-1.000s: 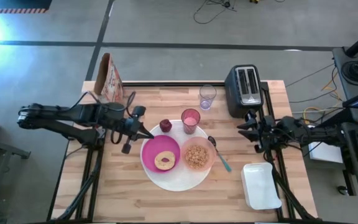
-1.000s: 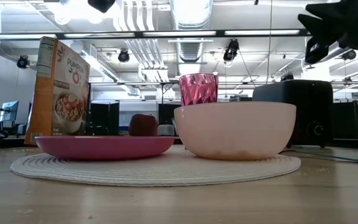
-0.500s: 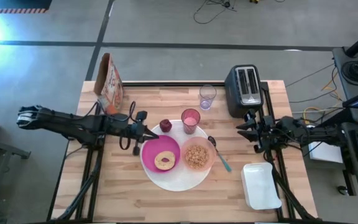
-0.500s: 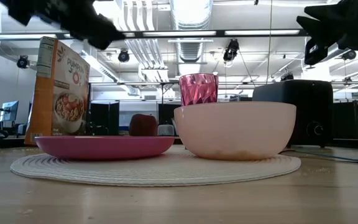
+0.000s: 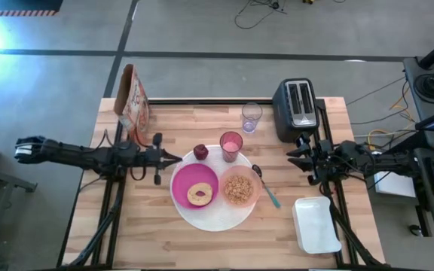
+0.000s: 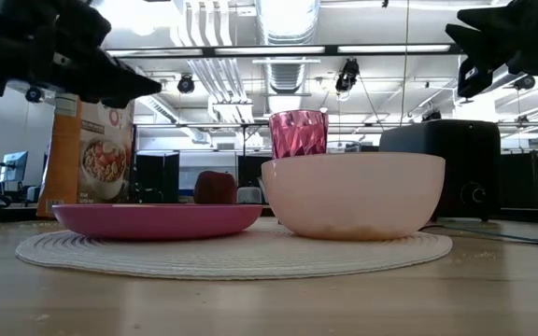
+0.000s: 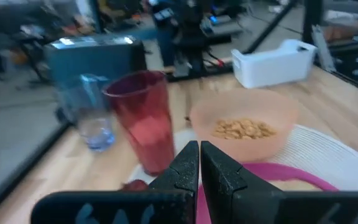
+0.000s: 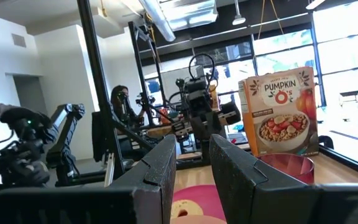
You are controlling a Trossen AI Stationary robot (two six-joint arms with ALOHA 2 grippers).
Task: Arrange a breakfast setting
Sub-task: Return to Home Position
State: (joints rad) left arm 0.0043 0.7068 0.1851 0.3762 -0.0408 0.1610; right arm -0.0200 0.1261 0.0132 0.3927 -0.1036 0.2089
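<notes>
A large white round placemat [image 5: 218, 218] lies at the table's middle. On it lie a magenta plate [image 5: 181, 188] with a bagel [image 5: 200, 194] and a peach bowl [image 5: 239, 188] of cereal. A dark-red fruit [image 5: 200, 152] and a pink tumbler [image 5: 231, 145] stand at the white placemat's far rim. A clear glass [image 5: 252, 117] stands farther back, and a teal-handled spoon [image 5: 267, 188] lies right of the bowl. My left gripper [image 5: 176, 158] is shut and empty, just left of the fruit and above the magenta plate's left edge [image 7: 199, 152]. My right gripper [image 5: 291, 156] is open and empty, in the air right of the spoon.
A cereal box [image 5: 132, 96] stands at the far left corner and a toaster [image 5: 296, 109] at the far right. A white bin [image 5: 316, 224] lies at the near right. A person [image 8: 120, 102] is in the room beyond the table.
My left gripper has come down toward the table and drawn back a little toward the table's left edge. The dishes and my right arm have stayed still.
</notes>
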